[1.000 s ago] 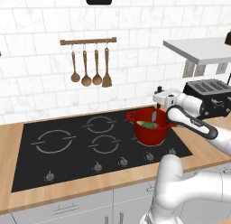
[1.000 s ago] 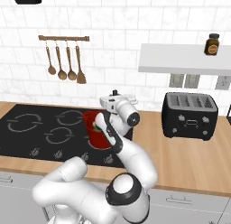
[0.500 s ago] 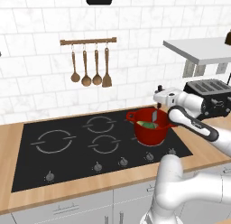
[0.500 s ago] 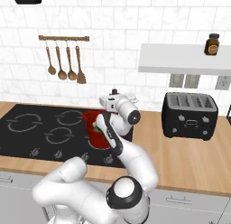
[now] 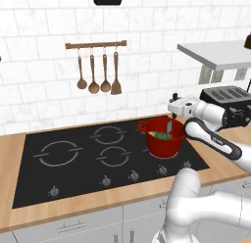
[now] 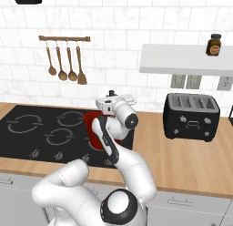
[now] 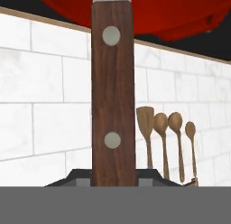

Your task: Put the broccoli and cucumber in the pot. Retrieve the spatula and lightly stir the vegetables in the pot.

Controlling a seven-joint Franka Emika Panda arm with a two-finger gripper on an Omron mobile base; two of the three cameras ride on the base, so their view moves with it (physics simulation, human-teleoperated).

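Note:
The red pot (image 5: 162, 145) stands on the right side of the black cooktop (image 5: 73, 158). A yellow-green cucumber (image 5: 159, 135) lies inside it. The broccoli is hidden from me. My gripper (image 5: 171, 113) hangs just above the pot's right rim, shut on the spatula (image 5: 169, 126), whose lower end dips into the pot. In the hand view the spatula's dark-brown riveted handle (image 7: 113, 96) runs from between my fingertips (image 7: 151, 177) toward the pot (image 7: 180, 15). In the right base view the arm covers most of the pot (image 6: 91, 129).
Wooden spoons and a wooden spatula (image 5: 116, 80) hang on a wall rail behind the cooktop. A black toaster (image 6: 191, 115) stands on the counter to the right, under a shelf holding a jar (image 6: 214, 43). Knobs line the cooktop's front edge.
My hand has shifted slightly over the pot with the spatula still in its grip. The pot has stayed in place.

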